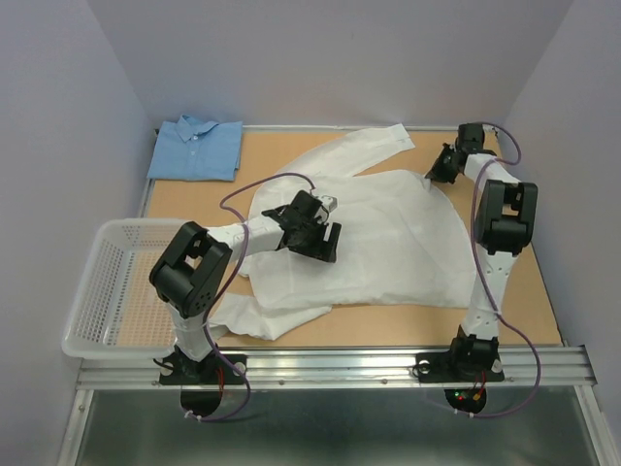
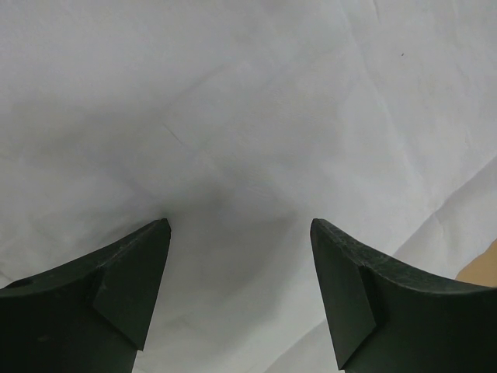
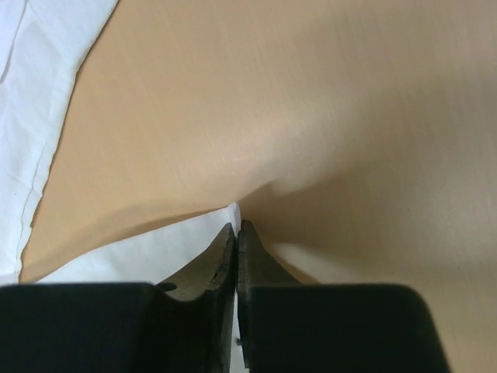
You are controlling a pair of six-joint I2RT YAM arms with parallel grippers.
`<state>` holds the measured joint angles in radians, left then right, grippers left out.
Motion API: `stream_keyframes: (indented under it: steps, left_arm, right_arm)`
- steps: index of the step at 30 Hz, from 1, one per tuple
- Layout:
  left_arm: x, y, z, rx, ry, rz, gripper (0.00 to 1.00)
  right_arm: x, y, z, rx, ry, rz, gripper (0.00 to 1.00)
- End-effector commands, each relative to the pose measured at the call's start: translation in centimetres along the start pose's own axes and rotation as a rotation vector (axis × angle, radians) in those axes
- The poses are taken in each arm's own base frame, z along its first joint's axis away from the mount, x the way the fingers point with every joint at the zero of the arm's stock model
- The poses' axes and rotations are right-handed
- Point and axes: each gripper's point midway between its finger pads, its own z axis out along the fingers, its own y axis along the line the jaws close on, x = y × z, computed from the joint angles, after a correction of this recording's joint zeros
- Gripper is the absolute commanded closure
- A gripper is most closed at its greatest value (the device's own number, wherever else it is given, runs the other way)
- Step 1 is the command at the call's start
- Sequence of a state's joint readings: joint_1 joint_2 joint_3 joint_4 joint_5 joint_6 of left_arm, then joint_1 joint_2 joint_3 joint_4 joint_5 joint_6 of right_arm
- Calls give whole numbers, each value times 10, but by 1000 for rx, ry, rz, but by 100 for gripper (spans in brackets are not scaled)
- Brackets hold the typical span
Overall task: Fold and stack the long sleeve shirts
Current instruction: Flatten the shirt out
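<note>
**Clamped right tool [image 3: 237, 227] pinches white shirt [image 1: 388, 233] edge**

We see the left tool [image 2: 241, 225] spread apart just above that shirt, which lies open across the bench [image 1: 529, 291]. We find the blue shirt [image 1: 199, 148] folded at the far left corner. The basket [image 1: 82, 291] overhangs the bench's left edge.

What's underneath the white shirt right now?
Tan table shows around the white shirt, so it lies on that. Anything beneath the spread cloth is covered and cannot be seen.

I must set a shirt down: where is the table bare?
Bare wood between the blue shirt and the white shirt, and along the table's right edge past the right arm. Crowded: the centre, under the white shirt.
</note>
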<state>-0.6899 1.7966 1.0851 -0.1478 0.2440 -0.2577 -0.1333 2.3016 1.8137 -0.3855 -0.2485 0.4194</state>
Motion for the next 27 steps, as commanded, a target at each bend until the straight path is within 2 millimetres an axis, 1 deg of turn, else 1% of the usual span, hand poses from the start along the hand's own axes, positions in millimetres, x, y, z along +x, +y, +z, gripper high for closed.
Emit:
stream_keyframes:
  steps: [1,2,3,4,7,8,9,10,11,12,13,14,15,16,17,18,19,20,21,22,23,24,25,26,27]
  left_arm:
    - [69,21,6,-57,205,-26,14]
    - [71,21,5,-58,210,-25,14]
    - [73,22,5,-59,217,-23,14]
    - [78,23,4,-61,229,-24,14]
    - [85,25,2,-62,245,-21,14]
    - [90,26,1,-66,258,-19,14]
    - [91,27,0,-66,261,-18,14]
    - [92,27,0,-70,266,-20,14]
    - [93,28,1,-74,268,-21,14]
    - [92,28,0,-75,264,-23,14]
    - [89,27,0,-77,259,-25,14]
    - [80,24,-1,-76,233,-33,15]
    - [73,22,-2,-73,216,-34,14]
    - [58,16,-3,-63,185,-34,14]
    - [48,13,-6,-60,160,-39,14]
    - [40,10,-9,-59,147,-39,13]
    - [20,3,-14,-47,103,-33,12]
    - [9,-1,-20,-44,77,-30,12]
    - [-4,-5,-25,-37,44,-27,11]
    - [-26,-13,-33,-23,-8,-23,11]
    - [-40,-15,-40,-18,-42,-23,11]
    - [-55,-13,-49,-19,-84,-35,10]
    - [-79,-16,-59,-10,-142,-50,10]
    - [-90,-12,-65,-16,-172,-72,10]
    - [-106,0,-72,-29,-218,-104,10]
  right_arm:
    - [-42,11,-6,5,-116,-57,97]
    - [-50,9,-8,31,-144,-69,99]
    - [-67,15,-17,33,-190,-98,100]
    - [-78,14,-23,55,-223,-111,100]
    - [-108,20,-43,93,-314,-163,99]
    - [-122,21,-53,118,-357,-174,98]
    - [-128,19,-58,144,-379,-183,95]
    - [-133,18,-63,159,-395,-191,91]
    - [-135,16,-66,178,-404,-194,85]
    - [-134,15,-68,185,-403,-195,64]
    - [-133,14,-70,188,-400,-188,54]
    - [-126,13,-72,189,-383,-184,41]
    - [-122,12,-74,191,-375,-179,36]
    - [-118,11,-77,192,-367,-163,31]
    - [-109,9,-86,200,-356,-151,26]
    - [-104,9,-91,202,-351,-139,21]
    - [-97,8,-97,204,-338,-119,20]
    - [-96,17,-116,179,-350,-105,20]
    - [-75,9,-116,185,-305,-69,20]
    - [-64,10,-121,179,-283,-48,20]
    - [-54,9,-128,173,-268,-25,20]
    - [-48,17,-148,146,-279,-10,20]
    - [-16,8,-144,148,-209,36,20]
    - [0,5,-150,143,-186,58,20]
    - [4,10,-171,126,-209,69,20]
